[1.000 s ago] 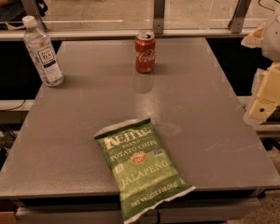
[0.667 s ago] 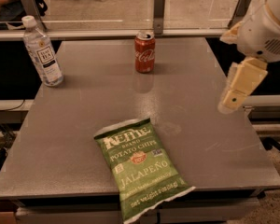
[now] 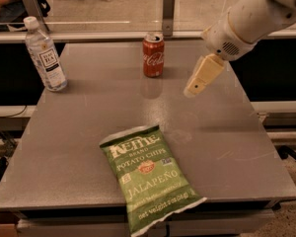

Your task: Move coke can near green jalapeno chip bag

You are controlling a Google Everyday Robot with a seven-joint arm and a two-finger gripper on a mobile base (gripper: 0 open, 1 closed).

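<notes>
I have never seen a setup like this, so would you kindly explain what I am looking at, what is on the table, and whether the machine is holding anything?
This is a mobile robot with a single arm, the white limb entering from the upper right. There is only one camera view, looking down across a grey table; where the camera is mounted is not recorded. On the table, a red coke can stands upright near the far edge. A green jalapeno chip bag lies flat near the front edge, and a clear water bottle stands at the far left corner. The gripper, the cream-coloured piece at the arm's end, hangs above the table to the right of the can, apart from it, and holds nothing. The job is to bring the can close to the bag.
</notes>
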